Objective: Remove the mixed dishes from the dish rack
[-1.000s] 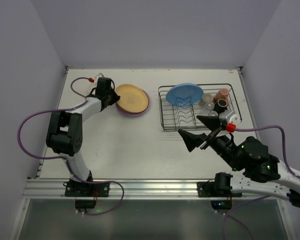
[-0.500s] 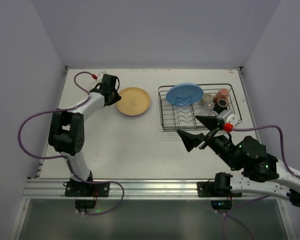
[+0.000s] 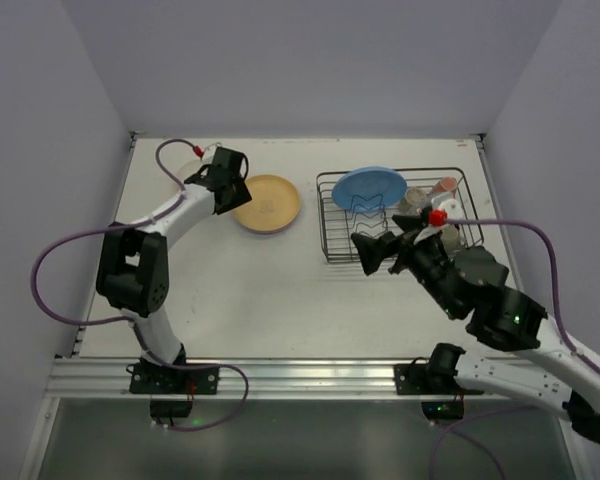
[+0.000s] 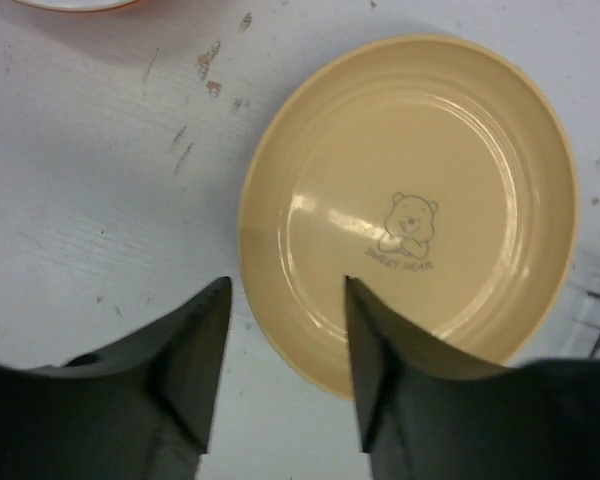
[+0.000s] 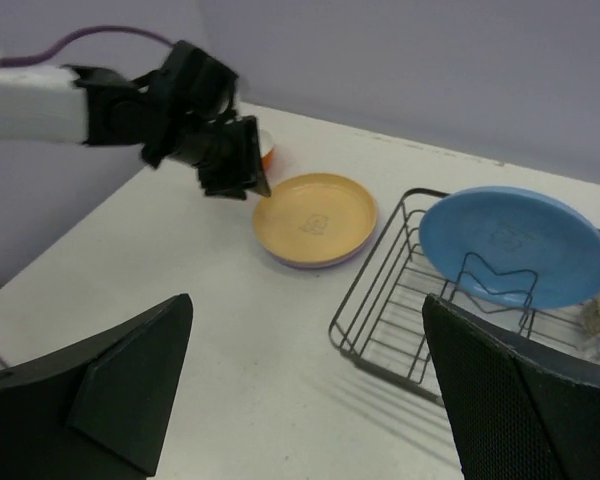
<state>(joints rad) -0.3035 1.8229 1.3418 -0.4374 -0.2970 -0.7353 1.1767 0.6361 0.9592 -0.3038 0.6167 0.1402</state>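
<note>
While the left gripper's (image 4: pixel 285 290) jaws stand part-open on nothing, just above the rim of the tan plate (image 4: pixel 420 200) that lies on a lilac plate (image 5: pixel 315 262), the right gripper's (image 5: pixel 308 330) jaws gape wide and empty beside the dish rack (image 3: pixel 321 220). 1 blue plate (image 5: pixel 515 240) leans among its prongs. It looks light, stiff and slick, best pinched at the upper rim.

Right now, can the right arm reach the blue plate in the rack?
Probably yes. The right pincer is wide open and close to the near side of the dish rack. The blue plate stands propped at the far left end with nothing over it. Only the rack's own low wires lie between.
</note>
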